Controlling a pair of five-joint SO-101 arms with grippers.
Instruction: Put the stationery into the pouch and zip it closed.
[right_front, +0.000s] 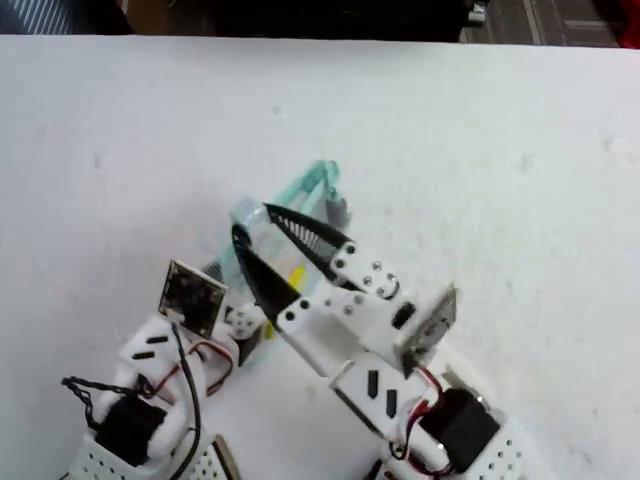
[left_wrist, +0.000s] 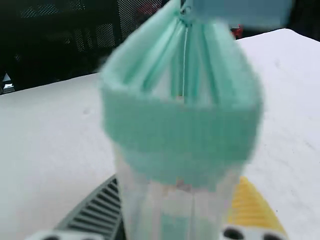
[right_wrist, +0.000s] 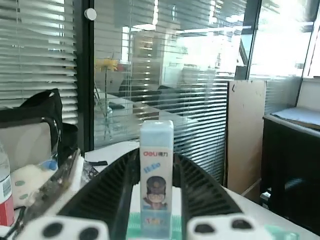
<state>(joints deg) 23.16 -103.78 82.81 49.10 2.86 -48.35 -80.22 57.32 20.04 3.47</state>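
A clear pouch (right_front: 315, 185) with mint-green trim stands up off the white table, its mouth facing up. In the left wrist view the pouch (left_wrist: 180, 135) sits between the grey and yellow fingers of my left gripper (left_wrist: 175, 212), which is shut on its lower part. My right gripper (right_front: 250, 222) has long black fingers and is shut on a light-blue eraser (right_front: 247, 213) over the pouch's far left side. In the right wrist view the eraser (right_wrist: 156, 200) stands upright in my right gripper (right_wrist: 156, 156). The eraser (left_wrist: 240, 10) hangs just above the pouch's mouth.
Bare white table (right_front: 480, 150) lies to the right and behind the pouch, up to the far edge (right_front: 320, 38). Both arm bases crowd the near edge. The right arm (right_front: 360, 310) crosses over the left gripper.
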